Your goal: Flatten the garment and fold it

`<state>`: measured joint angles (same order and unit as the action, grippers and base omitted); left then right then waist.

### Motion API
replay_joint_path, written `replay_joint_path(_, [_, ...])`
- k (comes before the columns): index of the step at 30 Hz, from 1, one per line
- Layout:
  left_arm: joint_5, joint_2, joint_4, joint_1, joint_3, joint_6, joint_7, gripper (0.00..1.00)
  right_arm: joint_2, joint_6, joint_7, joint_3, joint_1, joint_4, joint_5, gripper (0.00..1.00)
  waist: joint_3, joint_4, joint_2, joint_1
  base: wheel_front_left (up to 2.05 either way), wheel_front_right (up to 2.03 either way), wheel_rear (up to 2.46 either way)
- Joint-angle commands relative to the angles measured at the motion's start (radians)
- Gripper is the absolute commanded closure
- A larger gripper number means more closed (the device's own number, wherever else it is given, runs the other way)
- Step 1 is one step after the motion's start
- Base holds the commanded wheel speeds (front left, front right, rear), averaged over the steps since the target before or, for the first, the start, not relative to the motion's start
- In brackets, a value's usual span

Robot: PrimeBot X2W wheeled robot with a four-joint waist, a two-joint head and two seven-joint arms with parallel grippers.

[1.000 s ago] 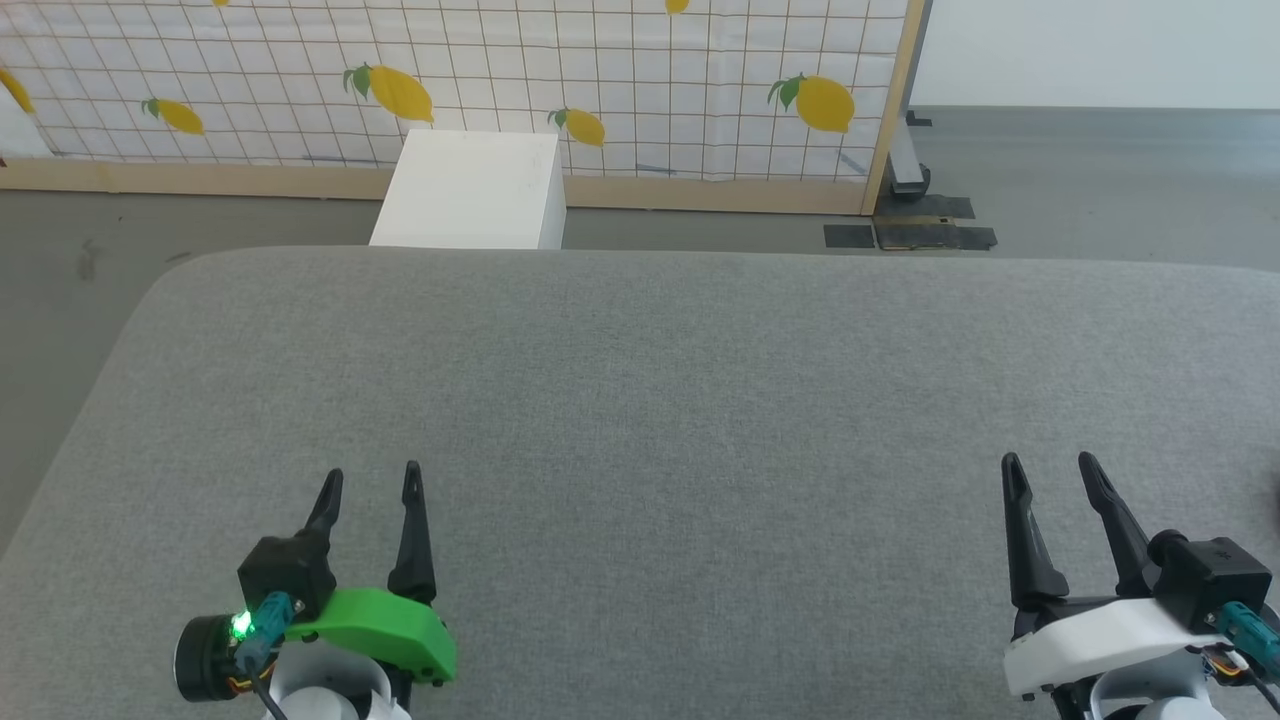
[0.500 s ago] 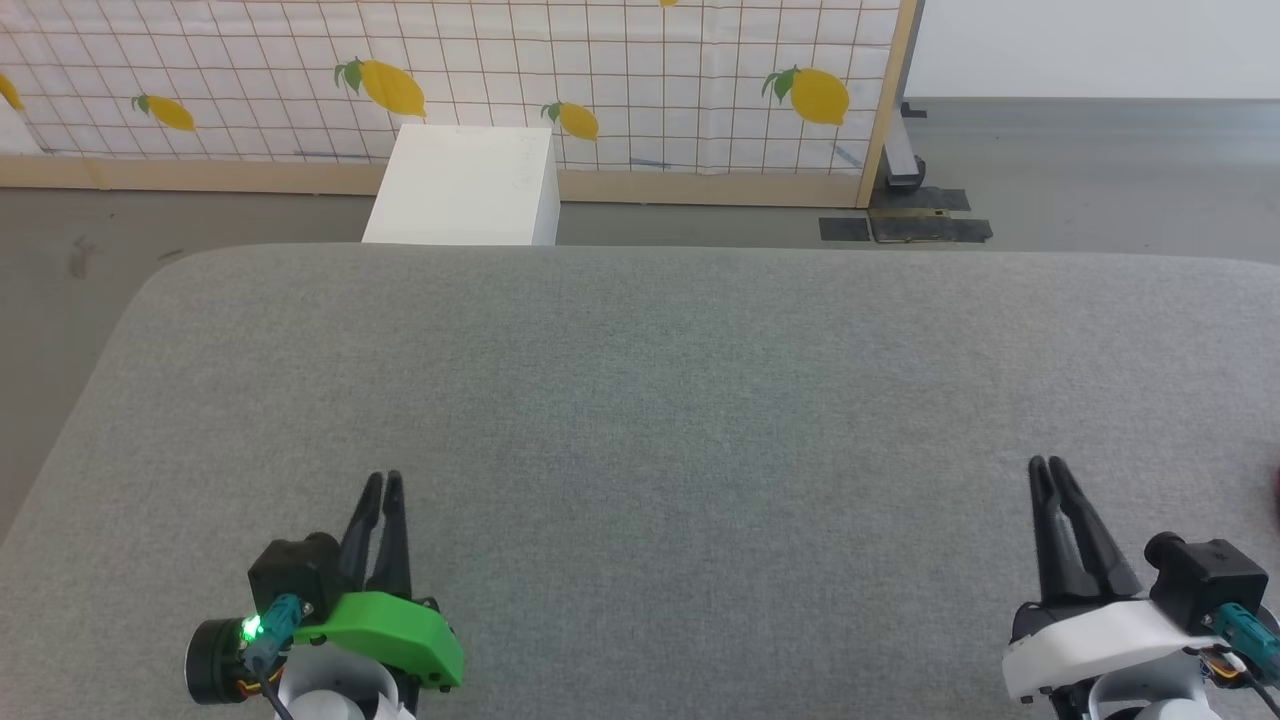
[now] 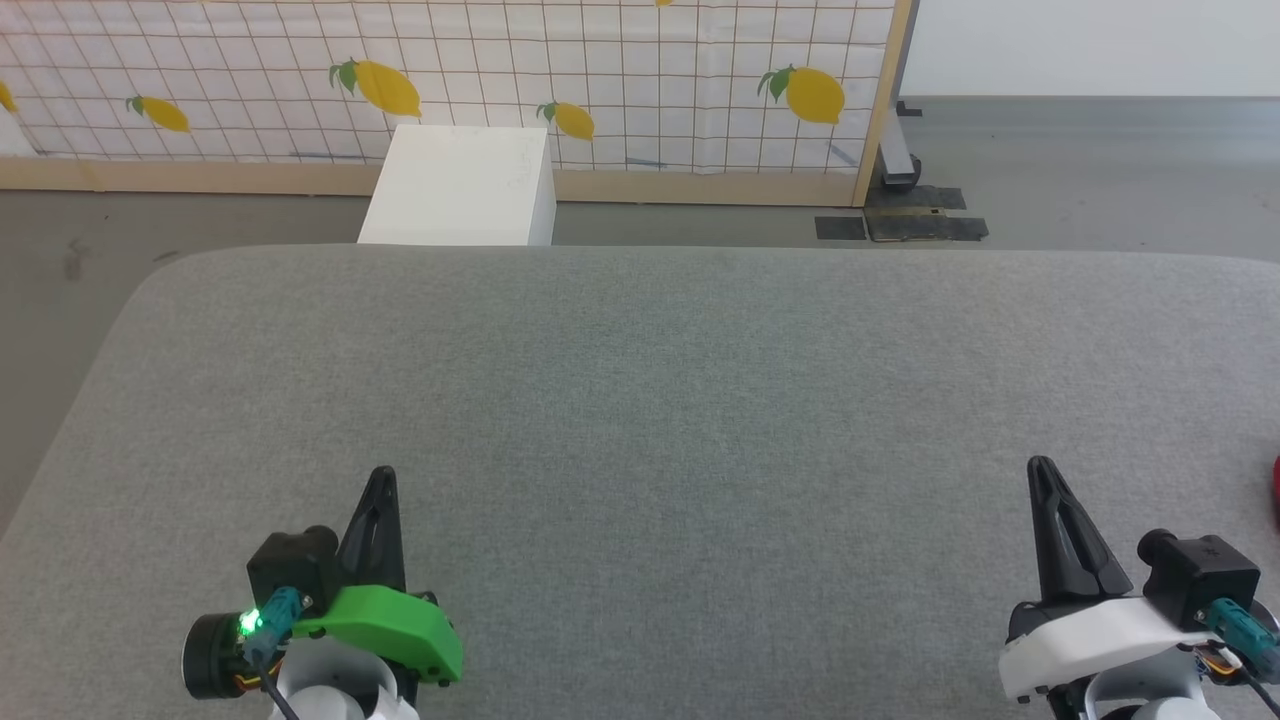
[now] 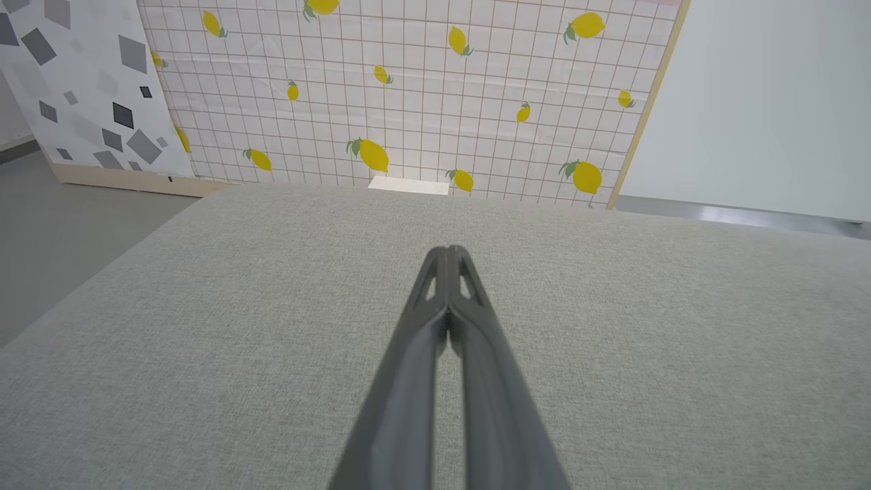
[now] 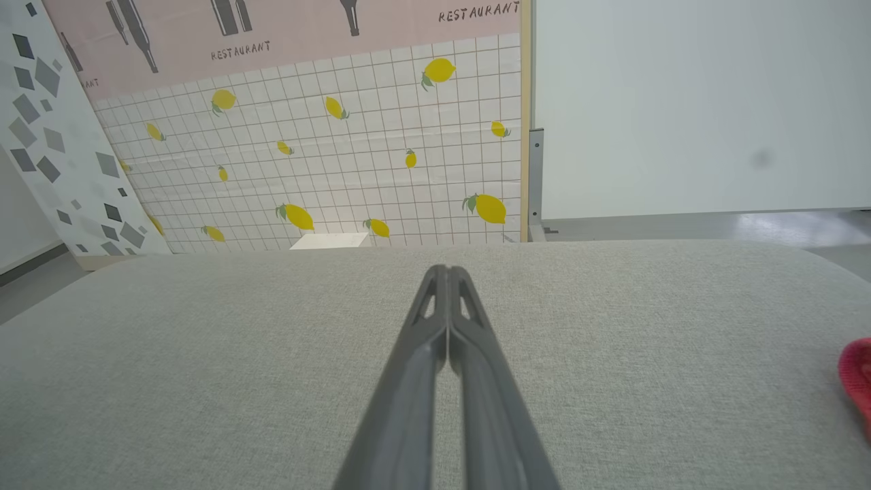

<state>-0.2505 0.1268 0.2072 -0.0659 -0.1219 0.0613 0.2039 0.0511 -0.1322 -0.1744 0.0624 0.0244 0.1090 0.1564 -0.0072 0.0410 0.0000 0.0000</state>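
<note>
A sliver of the red garment [image 5: 859,378] shows at the right edge of the right wrist view, lying on the grey surface, and as a red speck [image 3: 1277,490] at the head view's right edge. Most of it is out of view. My left gripper [image 3: 382,474] sits at the lower left, shut and empty, its tips [image 4: 447,252] pressed together. At the lower right my right gripper [image 3: 1040,464] is also shut on nothing, fingertips [image 5: 446,271] touching, well left of the garment.
The grey fabric-covered table [image 3: 660,400] spreads wide before me with rounded far corners. Beyond its far edge stand a white box [image 3: 455,185] on the floor and a lemon-patterned panel [image 3: 500,70] with a wooden frame.
Both grippers have gone from open to shut on nothing. The camera has shifted slightly, bringing a bit of red into the right edge.
</note>
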Motion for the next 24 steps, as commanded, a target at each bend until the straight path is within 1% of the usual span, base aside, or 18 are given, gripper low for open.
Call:
replay_joint_path(1, [0.019,-0.003,-0.009,0.008,0.004,-0.007,-0.004,1.0,0.0,0.0,0.007,-0.003,-0.003,-0.008,-0.011,1.0,0.0,0.0,0.0,0.0,0.0,0.0,0.0])
replay_joint_path(24, [0.068,-0.019,-0.05,0.02,0.029,-0.018,-0.046,1.0,0.0,0.0,0.042,-0.016,-0.008,-0.029,-0.041,1.0,0.002,-0.009,0.0,0.0,0.0,0.0,0.0])
